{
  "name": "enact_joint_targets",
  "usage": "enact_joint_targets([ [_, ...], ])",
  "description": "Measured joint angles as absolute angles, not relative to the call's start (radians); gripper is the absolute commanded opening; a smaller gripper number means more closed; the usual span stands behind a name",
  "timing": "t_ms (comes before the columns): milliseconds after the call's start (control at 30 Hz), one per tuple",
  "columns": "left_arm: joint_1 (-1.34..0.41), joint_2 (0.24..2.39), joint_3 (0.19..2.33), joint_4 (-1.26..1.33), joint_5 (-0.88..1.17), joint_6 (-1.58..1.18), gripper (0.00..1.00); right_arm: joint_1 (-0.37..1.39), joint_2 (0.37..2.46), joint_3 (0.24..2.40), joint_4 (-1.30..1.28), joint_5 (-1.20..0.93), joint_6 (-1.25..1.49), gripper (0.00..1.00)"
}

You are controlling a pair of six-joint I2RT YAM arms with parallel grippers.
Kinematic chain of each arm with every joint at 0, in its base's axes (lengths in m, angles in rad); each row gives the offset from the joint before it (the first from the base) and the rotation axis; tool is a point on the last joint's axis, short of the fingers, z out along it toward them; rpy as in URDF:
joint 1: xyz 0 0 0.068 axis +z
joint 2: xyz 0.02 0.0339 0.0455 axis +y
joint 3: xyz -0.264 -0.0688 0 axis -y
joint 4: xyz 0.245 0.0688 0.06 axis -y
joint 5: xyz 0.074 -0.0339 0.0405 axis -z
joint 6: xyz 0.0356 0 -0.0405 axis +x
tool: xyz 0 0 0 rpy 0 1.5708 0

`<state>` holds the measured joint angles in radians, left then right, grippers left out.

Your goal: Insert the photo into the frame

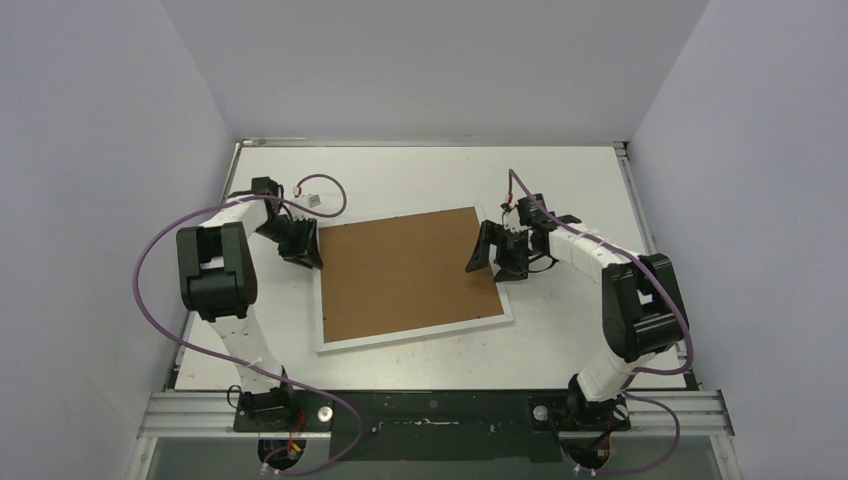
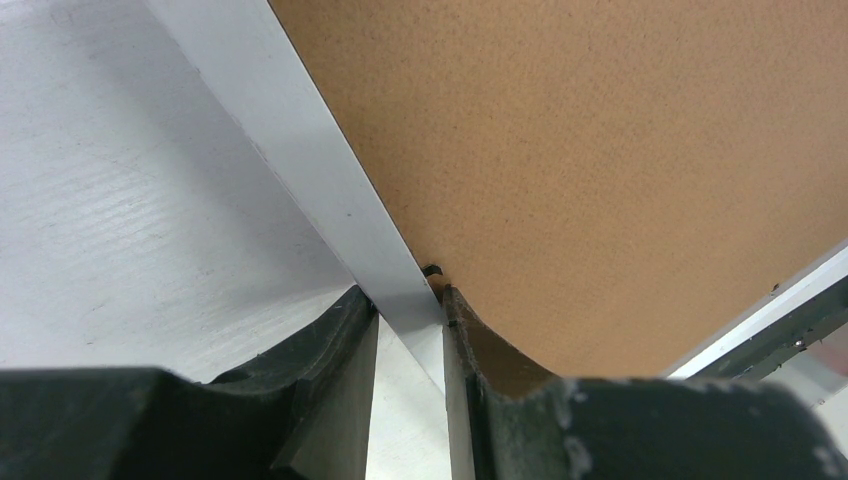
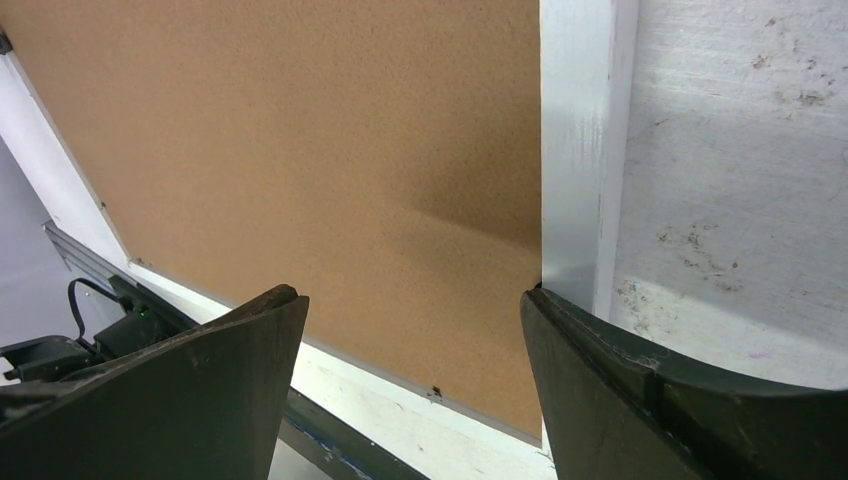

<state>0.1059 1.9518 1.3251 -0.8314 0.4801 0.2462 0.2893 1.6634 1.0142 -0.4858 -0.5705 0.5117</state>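
Here we are, looking down on the white surface (image 1: 420, 180), and the frame (image 1: 415, 334) lies flat right in the middle of it, turned a little so its far-right corner points to about 1 o'clock. A brown backing board (image 1: 405, 275) fills it, with the narrow white border showing all round.

Over at 10 o'clock on the frame sits the left claw (image 1: 300, 245). Its wrist view makes this one plain: the fingers (image 2: 340, 345) stand one on each side of the white border strip, the outer one on the surface side and the inner one against the edge of the brown board. That's a pinch on the frame's border, near its far-left corner.

Across at 3 o'clock, the right claw (image 1: 495, 255) is down at the frame's right-hand edge with its jaws spread wide, holding nothing. From its wrist view, one finger hangs over the brown board and the other is at the white border; whether that one touches it, I can't tell
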Motion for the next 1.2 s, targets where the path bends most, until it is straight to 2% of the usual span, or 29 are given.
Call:
enact_joint_targets([
  [1200,0.105,1.963,1.341,-0.844,0.480,0.247,0.02,0.367,1.694,1.066,-0.536,-0.463,0.486,0.82],
])
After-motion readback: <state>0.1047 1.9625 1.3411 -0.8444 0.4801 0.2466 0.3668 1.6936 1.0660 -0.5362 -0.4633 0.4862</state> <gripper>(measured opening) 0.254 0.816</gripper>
